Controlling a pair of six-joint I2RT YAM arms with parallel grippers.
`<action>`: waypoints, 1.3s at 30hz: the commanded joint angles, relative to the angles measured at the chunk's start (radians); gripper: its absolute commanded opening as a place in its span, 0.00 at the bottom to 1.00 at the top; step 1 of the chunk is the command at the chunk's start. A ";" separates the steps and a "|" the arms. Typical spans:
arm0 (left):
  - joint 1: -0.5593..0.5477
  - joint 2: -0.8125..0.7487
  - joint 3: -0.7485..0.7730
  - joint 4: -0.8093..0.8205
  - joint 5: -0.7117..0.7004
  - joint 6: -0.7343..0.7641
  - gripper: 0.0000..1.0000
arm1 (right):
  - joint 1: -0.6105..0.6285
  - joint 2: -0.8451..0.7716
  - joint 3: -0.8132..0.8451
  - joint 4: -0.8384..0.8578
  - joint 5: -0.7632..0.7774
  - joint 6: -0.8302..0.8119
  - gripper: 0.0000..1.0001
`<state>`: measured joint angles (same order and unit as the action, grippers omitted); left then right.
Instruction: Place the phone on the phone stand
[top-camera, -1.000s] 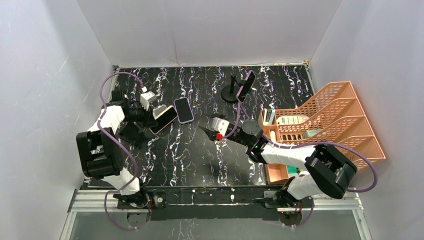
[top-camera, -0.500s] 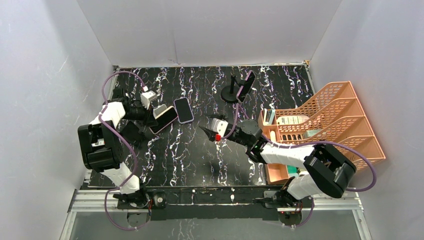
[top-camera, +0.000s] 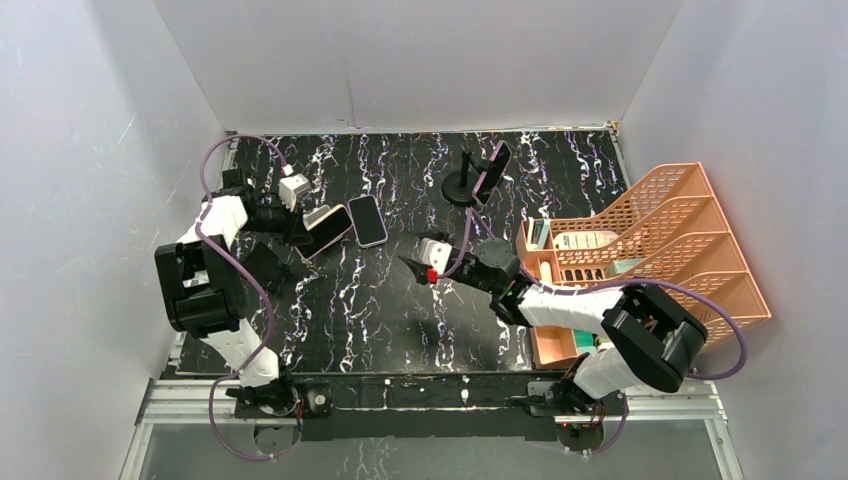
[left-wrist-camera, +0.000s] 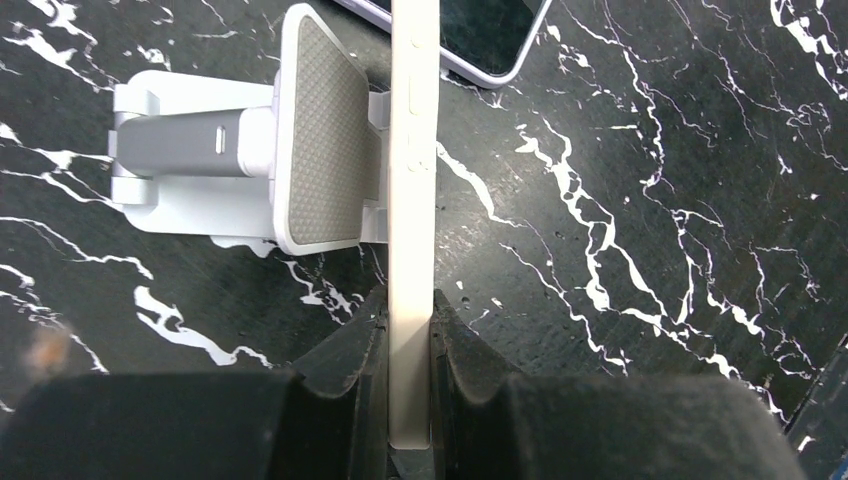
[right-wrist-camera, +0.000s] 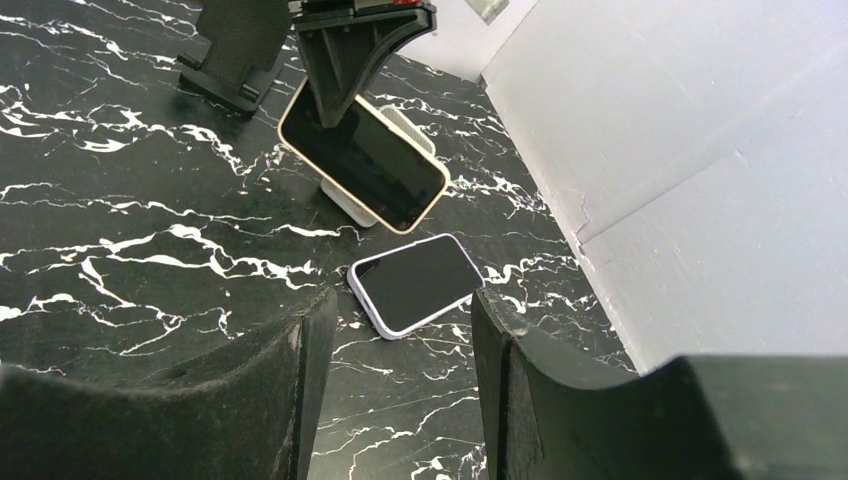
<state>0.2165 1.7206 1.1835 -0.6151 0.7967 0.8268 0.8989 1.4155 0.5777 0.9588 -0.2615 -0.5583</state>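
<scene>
One pincer, the right gripper (right-wrist-camera: 400, 310), hangs spread and empty mid-table. Farther off, by the left edge, the left gripper (left-wrist-camera: 408, 320) pinches the cream phone (left-wrist-camera: 413, 200) edge-on, just beside the white phone stand (left-wrist-camera: 320, 140). Such a thin grip could let it pivot, miss the cradle and topple onto the lavender-cased phone (left-wrist-camera: 485, 35) beyond.
</scene>
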 joint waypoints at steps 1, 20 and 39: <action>0.012 -0.010 0.077 -0.007 0.058 0.032 0.00 | 0.007 0.018 0.025 0.010 -0.005 -0.021 0.60; 0.012 0.101 0.105 -0.025 0.030 0.045 0.00 | 0.007 0.040 0.031 -0.008 -0.004 -0.037 0.59; 0.018 -0.003 0.097 0.036 0.050 0.010 0.00 | 0.006 0.049 0.032 -0.025 -0.008 -0.039 0.59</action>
<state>0.2234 1.8271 1.2743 -0.6205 0.8173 0.8352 0.8993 1.4612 0.5781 0.9195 -0.2638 -0.5846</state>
